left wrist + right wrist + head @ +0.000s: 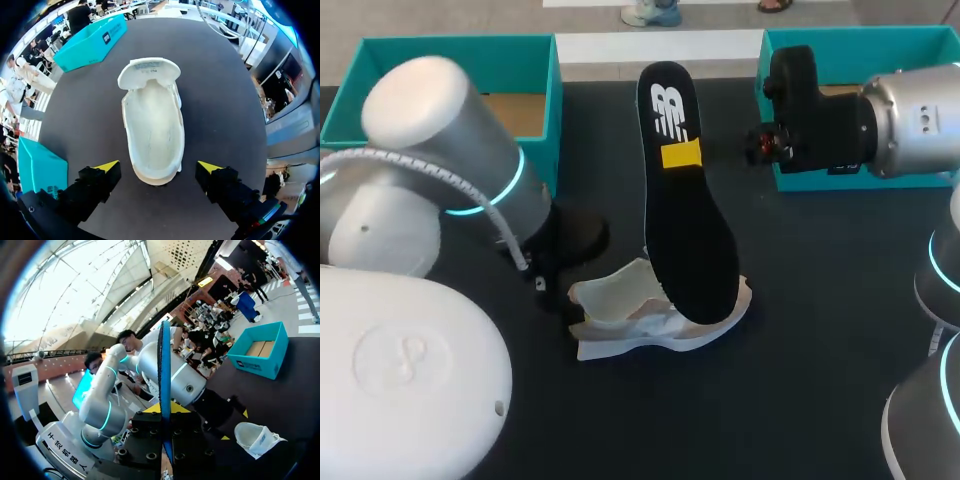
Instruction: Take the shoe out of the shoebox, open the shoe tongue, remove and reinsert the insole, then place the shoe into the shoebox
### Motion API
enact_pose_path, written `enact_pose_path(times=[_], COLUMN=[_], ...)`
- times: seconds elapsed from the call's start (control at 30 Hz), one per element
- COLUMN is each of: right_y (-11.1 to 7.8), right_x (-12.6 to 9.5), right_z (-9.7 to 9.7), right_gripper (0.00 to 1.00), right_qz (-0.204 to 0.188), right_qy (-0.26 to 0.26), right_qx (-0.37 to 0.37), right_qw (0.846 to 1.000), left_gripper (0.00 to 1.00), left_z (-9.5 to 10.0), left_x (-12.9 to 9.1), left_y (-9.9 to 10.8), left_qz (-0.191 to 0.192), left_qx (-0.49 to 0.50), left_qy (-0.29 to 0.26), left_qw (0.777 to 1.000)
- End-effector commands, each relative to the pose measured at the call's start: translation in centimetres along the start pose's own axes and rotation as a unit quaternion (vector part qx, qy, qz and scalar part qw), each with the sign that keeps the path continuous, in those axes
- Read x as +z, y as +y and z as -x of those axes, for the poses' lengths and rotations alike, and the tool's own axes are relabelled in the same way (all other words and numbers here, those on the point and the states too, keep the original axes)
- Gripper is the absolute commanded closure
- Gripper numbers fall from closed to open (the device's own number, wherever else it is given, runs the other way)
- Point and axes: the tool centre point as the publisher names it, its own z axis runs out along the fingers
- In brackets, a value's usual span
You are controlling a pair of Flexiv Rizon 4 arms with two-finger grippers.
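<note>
**Insole and shoe, with both arms.** The black insole is out of the shoe and held on edge above the black table. Its printed end points away from the robot. Its lower end overlaps the white shoe in the head view, and contact there cannot be judged. The shoe rests on the table near the middle, outside both the left teal box and the right teal box, which stand at the far corners.

The head view shows the insole's broad face with one yellow tip of the right gripper pressed flat on it. The right wrist view shows the same insole edge-on, as a thin dark line clamped between the two yellow tips.

Only the left wrist view looks down into the shoe. It shows a pale, bare interior and the tongue folded out at the far end. In the head view the insole partly covers this opening.

The right arm comes in level from the right edge, with its wrist turned toward the middle. The left arm bends down from the left, and in the head view its gripper is a dark shape beside the shoe. The left gripper is spread wide, with its fingers on either side of the shoe's near end and a gap of table showing on both sides.
</note>
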Motion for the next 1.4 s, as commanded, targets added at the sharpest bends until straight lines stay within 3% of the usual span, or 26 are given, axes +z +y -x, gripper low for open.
enact_pose_path(times=[0.03, 0.77, 1.4], right_y=[0.0, 0.0, 0.0], right_x=[0.3, 0.3, 0.3], right_z=[0.1, 0.1, 0.1], right_gripper=[1.0, 1.0, 1.0], right_qz=[-0.001, -0.001, -0.001], right_qy=[-0.002, -0.002, -0.002], right_qx=[0.001, 0.001, 0.001], right_qw=[1.0, 1.0, 1.0], left_gripper=[0.0, 0.0, 0.02], left_z=[0.0, 0.1, 4.2], left_x=[-0.5, -0.2, 4.9], left_y=[-0.2, -0.1, -5.8], left_qz=[0.071, 0.067, 0.073], left_qx=[0.0, -0.026, -0.011], left_qy=[0.002, 0.002, 0.008], left_qw=[0.997, 0.997, 0.997])
